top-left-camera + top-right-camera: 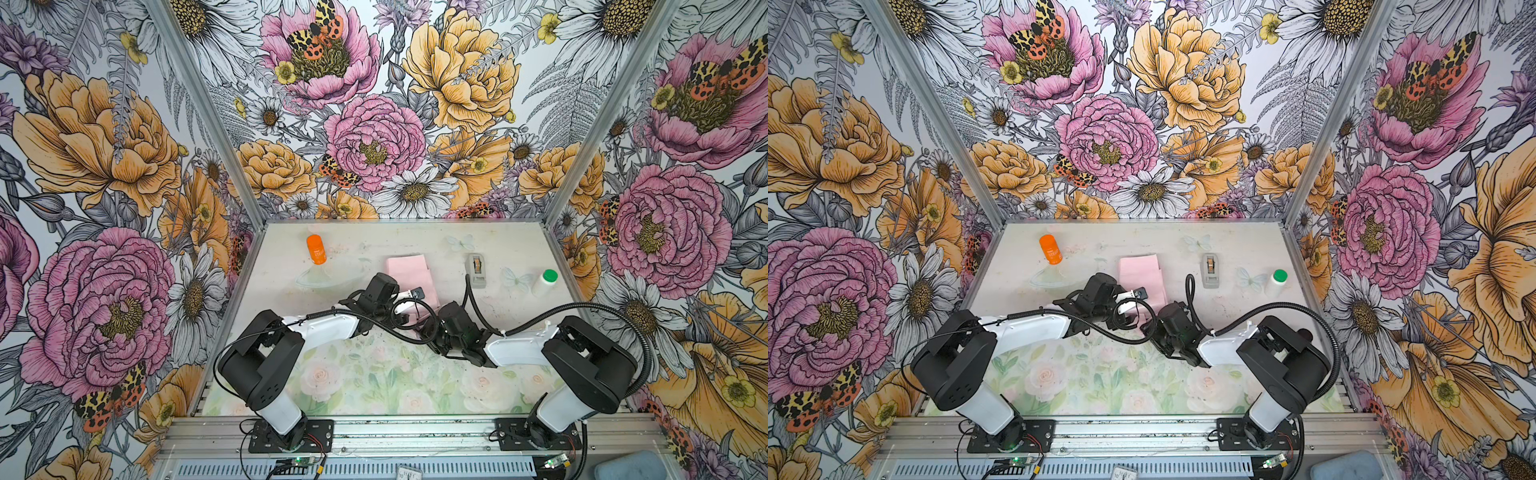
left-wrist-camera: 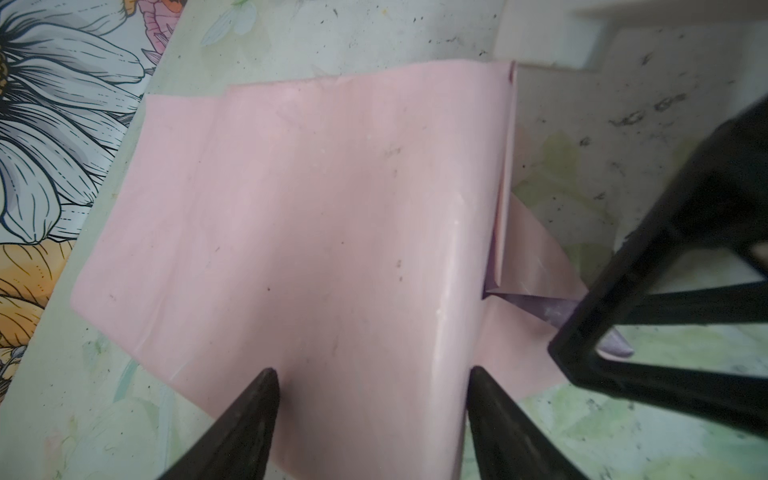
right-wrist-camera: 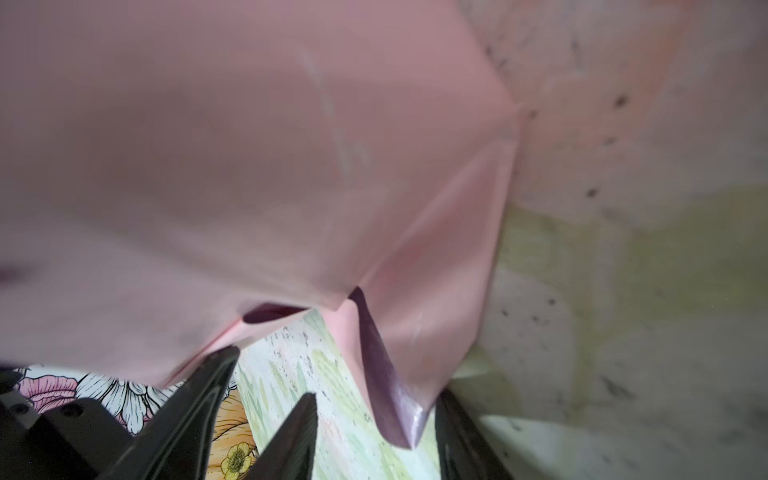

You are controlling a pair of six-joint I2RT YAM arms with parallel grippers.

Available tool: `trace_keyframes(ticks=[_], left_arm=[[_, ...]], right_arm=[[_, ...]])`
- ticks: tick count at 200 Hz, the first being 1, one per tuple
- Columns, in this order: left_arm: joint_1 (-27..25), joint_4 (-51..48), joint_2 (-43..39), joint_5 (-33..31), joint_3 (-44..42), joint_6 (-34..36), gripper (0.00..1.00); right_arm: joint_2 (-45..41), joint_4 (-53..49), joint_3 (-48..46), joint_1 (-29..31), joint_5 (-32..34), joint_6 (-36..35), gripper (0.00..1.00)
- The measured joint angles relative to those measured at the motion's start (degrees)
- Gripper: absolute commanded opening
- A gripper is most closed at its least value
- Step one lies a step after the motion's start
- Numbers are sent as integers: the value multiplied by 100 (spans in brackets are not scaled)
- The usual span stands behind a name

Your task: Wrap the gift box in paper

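Left claw [image 2: 372,372] spread wide, tips [image 2: 266,386] pressed on paper [image 2: 291,208]. Right claw [image 3: 378,399] half-open, flap corner [image 3: 395,419] between jaws, unclamped. Risk: flap missed at closing, fold sprung back.

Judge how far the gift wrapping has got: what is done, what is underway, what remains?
Done: the paper is folded over, pink side out; the gift box is hidden, presumably inside. In hand: the left gripper holds the parcel between its jaws; the right gripper, jaws open, is at a loose end flap. Left: closing that end and taping; the tape dispenser stands apart.
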Motion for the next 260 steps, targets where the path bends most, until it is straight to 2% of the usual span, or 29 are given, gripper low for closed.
trace_keyframes(ticks=[99, 172, 196, 199, 201, 260], left_arm=[[31, -94, -70, 68, 0, -20, 72], [31, -107, -72, 144, 0, -24, 73], [31, -31, -109, 199, -37, -131, 85], [31, -9, -129, 203, -57, -127, 96], [31, 20, -146, 205, -76, -136, 98], [35, 1196, -881, 225, -1003, -586, 99]], right_arm=[[-13, 664, -33, -286, 131, -507, 47], [-173, 695, -127, -415, 157, -590, 24], [-173, 715, -155, -431, 157, -568, 18], [-173, 715, -155, -431, 155, -575, 17], [-173, 717, -157, -431, 153, -568, 17], [-173, 730, -188, -492, 155, -566, 12]])
